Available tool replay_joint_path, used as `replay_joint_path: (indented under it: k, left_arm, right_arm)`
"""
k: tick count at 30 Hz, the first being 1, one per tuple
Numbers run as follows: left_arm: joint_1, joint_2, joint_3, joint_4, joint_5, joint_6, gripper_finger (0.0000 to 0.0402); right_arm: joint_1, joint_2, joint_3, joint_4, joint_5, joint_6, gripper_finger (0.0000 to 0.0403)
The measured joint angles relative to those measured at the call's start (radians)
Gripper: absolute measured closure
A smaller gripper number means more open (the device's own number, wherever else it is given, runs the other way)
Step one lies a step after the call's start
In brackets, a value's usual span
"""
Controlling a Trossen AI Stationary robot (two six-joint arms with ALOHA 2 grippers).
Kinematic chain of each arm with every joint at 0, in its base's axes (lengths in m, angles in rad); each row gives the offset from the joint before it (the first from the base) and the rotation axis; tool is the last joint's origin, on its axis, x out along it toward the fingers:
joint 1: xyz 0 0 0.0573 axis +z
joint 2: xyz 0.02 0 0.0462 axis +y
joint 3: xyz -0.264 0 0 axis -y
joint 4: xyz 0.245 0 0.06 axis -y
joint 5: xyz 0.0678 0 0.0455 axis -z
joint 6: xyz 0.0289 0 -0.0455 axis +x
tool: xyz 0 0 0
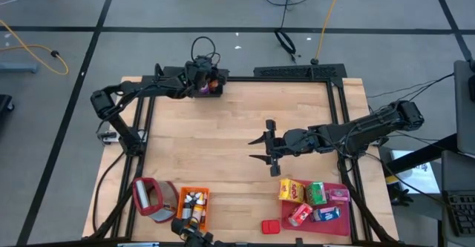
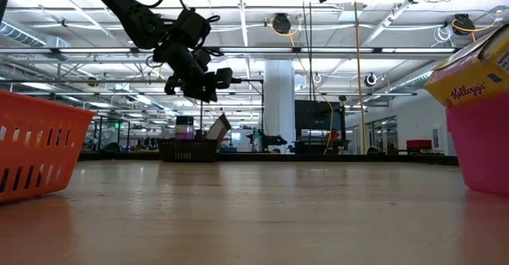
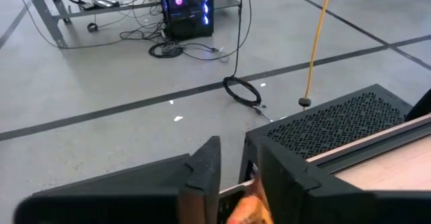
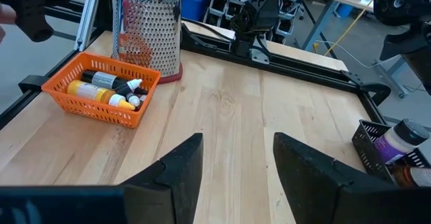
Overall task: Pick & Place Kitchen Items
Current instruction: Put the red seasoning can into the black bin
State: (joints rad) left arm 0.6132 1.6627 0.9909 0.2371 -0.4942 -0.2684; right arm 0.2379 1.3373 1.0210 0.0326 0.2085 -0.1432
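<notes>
Your left gripper (image 1: 202, 76) hangs at the upper centre-left of the high view, right over the dark mesh basket (image 1: 213, 86) on the table's far edge. That fits a drop-off or a pick there, I judge. Its claw is slightly apart; the left wrist view shows only a blurred orange thing (image 3: 252, 209) close under it. Your right gripper (image 1: 266, 149) hovers mid-table with its claw plainly apart and nothing in it, nose toward the left of the frame, probably waiting its turn. Most of the kitchen items sit at the lower right on the flat pink-red tray (image 1: 349, 228): a yellow cereal box (image 1: 291, 190), a green box (image 1: 317, 193), a red box (image 1: 300, 214) and a blue box (image 1: 327, 213), crowded together. The low view shows the yellow box tipped, not square. The small white-capped bottles (image 1: 194, 206) lie on their sides in the orange slotted crate (image 1: 183, 202) at the lower left, long axes roughly along the crate's length, up-and-down in the frame. A purple-labelled black-capped bottle (image 4: 403, 135) leans in the basket.
</notes>
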Motion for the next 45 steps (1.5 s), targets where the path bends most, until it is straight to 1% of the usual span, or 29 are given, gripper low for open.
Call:
replay_joint_path:
  k: [7,10,14,18,23,25,27,34,38,42,45]
  left_arm:
    - [0.000,0.000,0.000,-0.001,0.000,-0.003,0.0257]
    - [0.000,0.000,0.000,-0.005,0.019,-0.003,0.0237]
    - [0.000,0.000,0.000,-0.019,0.023,-0.003,0.0217]
    - [0.000,0.000,0.000,-0.034,0.023,-0.003,0.0206]
    - [0.000,0.000,0.000,-0.032,0.023,-0.002,0.0204]
    - [0.000,0.000,0.000,-0.032,0.023,-0.001,0.0203]
    - [0.000,0.000,0.000,-0.032,0.023,-0.001,0.0204]
    - [-0.001,0.000,0.000,-0.033,0.026,0.000,0.0203]
    - [-0.001,0.000,0.000,-0.034,0.026,0.000,0.0202]
    - [-0.001,0.000,0.000,-0.035,0.026,0.000,0.0201]
    - [-0.001,0.000,0.000,-0.036,0.026,0.000,0.0201]
  right_arm:
    - [0.000,0.000,0.000,0.000,0.000,0.000,0.0231]
    - [0.000,0.000,0.000,0.000,0.000,0.000,0.0231]
    - [0.000,0.000,0.000,0.000,0.000,0.000,0.0232]
    - [0.000,0.000,0.000,0.000,0.000,0.000,0.0232]
    - [0.000,0.000,0.000,0.000,-0.002,0.014,0.0232]
    - [0.006,0.000,0.000,0.000,-0.018,0.031,0.0232]
    - [0.018,0.000,0.000,-0.001,-0.057,0.034,0.0232]
    - [0.132,0.000,0.000,-0.036,-0.207,0.080,0.0232]
    - [0.233,0.012,0.000,-0.066,-0.212,0.128,0.0232]
    - [0.331,0.070,-0.001,-0.058,-0.211,0.164,0.0232]
    - [0.379,0.120,0.000,-0.021,-0.210,0.195,0.0232]
